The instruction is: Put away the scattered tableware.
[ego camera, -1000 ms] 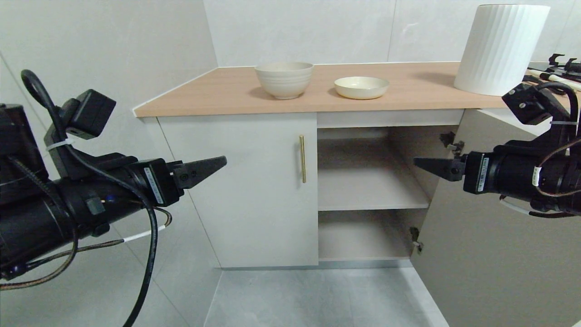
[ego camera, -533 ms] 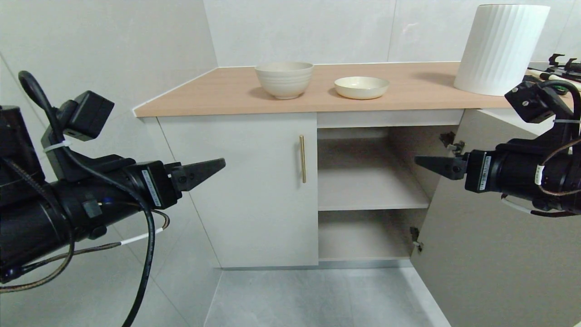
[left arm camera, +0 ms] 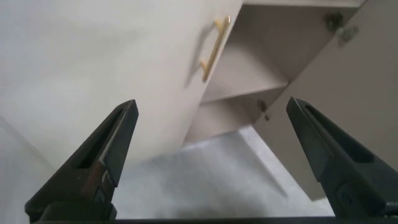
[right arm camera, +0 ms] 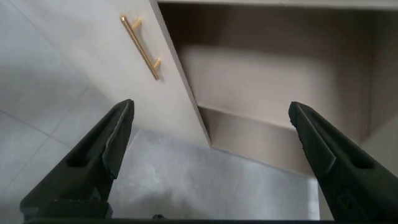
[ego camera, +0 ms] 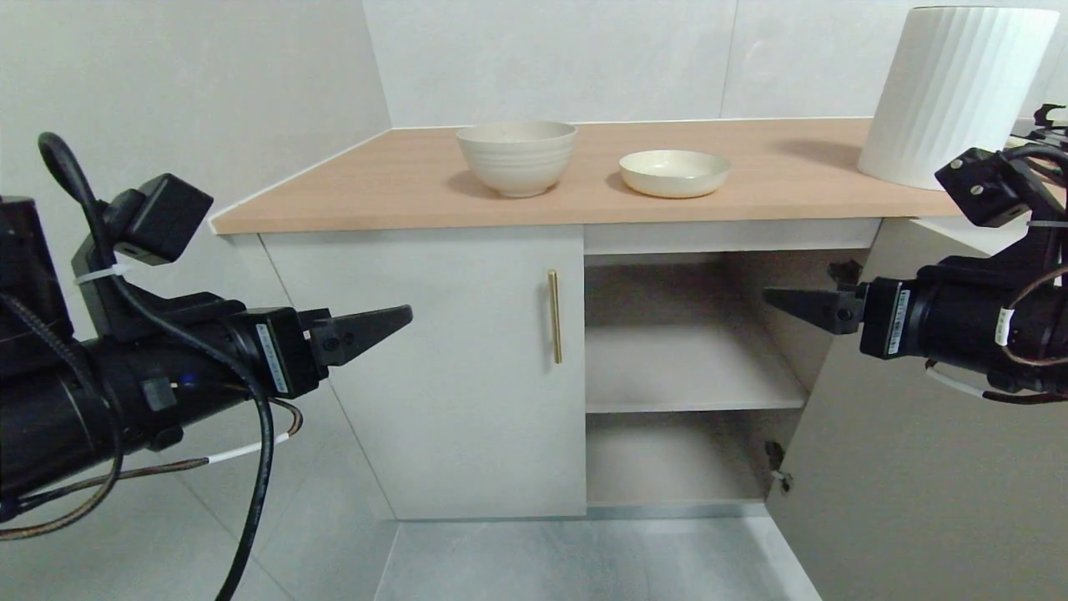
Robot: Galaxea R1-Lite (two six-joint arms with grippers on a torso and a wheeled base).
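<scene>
bowl (ego camera: pixel 517 159): deep, cream, ribbed sides; upright on the bench (ego camera: pixel 375 196), left of its middle, above the shut door.
dish (ego camera: pixel 674 173): shallow, cream; upright on the bench just right of the bowl and not touching it, above the open half of the cabinet.
canister (ego camera: pixel 959 92): tall, white, ribbed cylinder at the bench's far right, well apart from the dish.
bench surface: wood-toned top, set against the tiled wall and running into the left corner.
left door (ego camera: pixel 434 376): shut, pale grey, with an upright gold handle (ego camera: pixel 554 315) near its right edge.
right door (ego camera: pixel 918 501): swung wide open, inner face showing, hung on an upper hinge (ego camera: pixel 843 271) and a lower hinge (ego camera: pixel 776 467).
shelf (ego camera: pixel 684 367): one board across the open half, splitting it into an upper and a lower compartment.
left jaws: apart, nothing between them; held in the air before the left door, left of the handle, below bench level, pointing at the cabinet.
right jaws: apart, nothing between them; held in the air at the height of the upper compartment, near the upper hinge, just beside the right door's inner face.
floor (ego camera: pixel 584 559): grey tiles in front of the cabinet.
</scene>
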